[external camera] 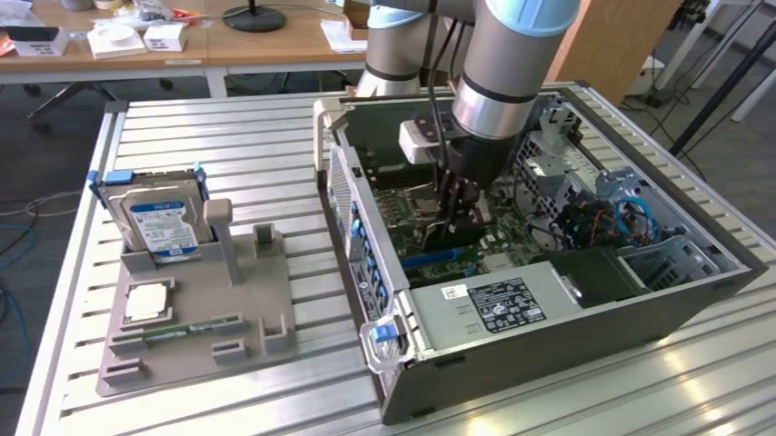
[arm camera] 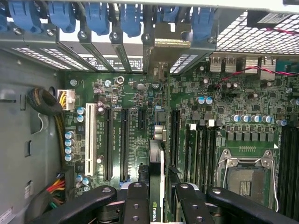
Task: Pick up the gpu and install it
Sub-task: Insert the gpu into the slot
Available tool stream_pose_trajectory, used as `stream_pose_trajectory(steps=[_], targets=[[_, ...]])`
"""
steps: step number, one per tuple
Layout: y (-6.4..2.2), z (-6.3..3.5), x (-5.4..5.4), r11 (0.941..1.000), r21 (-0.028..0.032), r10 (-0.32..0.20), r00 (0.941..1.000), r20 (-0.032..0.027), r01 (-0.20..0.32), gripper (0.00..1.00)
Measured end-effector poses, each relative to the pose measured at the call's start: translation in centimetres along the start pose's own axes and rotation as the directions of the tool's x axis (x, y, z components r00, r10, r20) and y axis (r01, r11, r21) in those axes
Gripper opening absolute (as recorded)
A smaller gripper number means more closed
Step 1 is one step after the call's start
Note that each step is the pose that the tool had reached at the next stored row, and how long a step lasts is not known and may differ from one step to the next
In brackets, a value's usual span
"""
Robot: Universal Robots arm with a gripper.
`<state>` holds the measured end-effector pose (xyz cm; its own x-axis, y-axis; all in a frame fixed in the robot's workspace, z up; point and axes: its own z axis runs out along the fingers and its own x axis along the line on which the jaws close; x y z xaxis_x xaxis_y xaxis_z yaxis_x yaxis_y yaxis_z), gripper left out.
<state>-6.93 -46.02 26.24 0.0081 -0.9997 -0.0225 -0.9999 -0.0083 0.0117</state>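
Inside open computer case point(external camera: 546, 363), over motherboard point(arm camera: 224, 102) — jaws partly closed, clamping gpu point(arm camera: 156, 186) edge-on across upper edge. Card likely light, stiff, fragile — safest held by bare board edges.

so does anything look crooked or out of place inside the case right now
nothing stands out: the gpu stands on edge in the gripper, parallel to the motherboard slots, not skewed. no loose or damaged parts visible in the case
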Motion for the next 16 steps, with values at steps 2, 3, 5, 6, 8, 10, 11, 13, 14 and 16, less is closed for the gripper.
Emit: stream_pose_trajectory(steps=[2, 3, 5, 6, 8, 10, 11, 13, 14, 16], targets=[[0.01, 0.13, 0.01, 1.0, 0.0, 0.0, 1.0, -0.0002, 0.0, 0.26], [0.01, 0.19, 0.01, 1.0, 0.0, 0.0, 1.0, 0.0, 0.0, 0.26], [0.03, 0.24, 0.01, 1.0, -0.0001, 0.0, 1.0, -0.0002, 0.0, 0.26], [0.08, 0.27, 0.01, 1.0, -0.0001, 0.0, 1.0, -0.0003, 0.0, 0.26], [0.15, 0.31, 0.01, 1.0, -0.0001, 0.0, 1.0, -0.0002, 0.0, 0.26], [0.18, 0.32, 0.01, 1.0, -0.0001, 0.0, 1.0, -0.0002, 0.0, 0.26], [0.21, 0.33, 0.01, 1.0, -0.0001, 0.0, 1.0, -0.0002, 0.0, 0.26], [0.28, 0.34, 0.0, 1.0, 0.0, 0.0, 1.0, -0.0001, 0.0, 0.26], [0.3, 0.35, 0.0, 1.0, 0.0, 0.0, 1.0, -0.0001, 0.0, 0.26], [0.33, 0.35, 0.0, 1.0, 0.0, 0.0, 1.0, -0.0001, 0.0, 0.26]])
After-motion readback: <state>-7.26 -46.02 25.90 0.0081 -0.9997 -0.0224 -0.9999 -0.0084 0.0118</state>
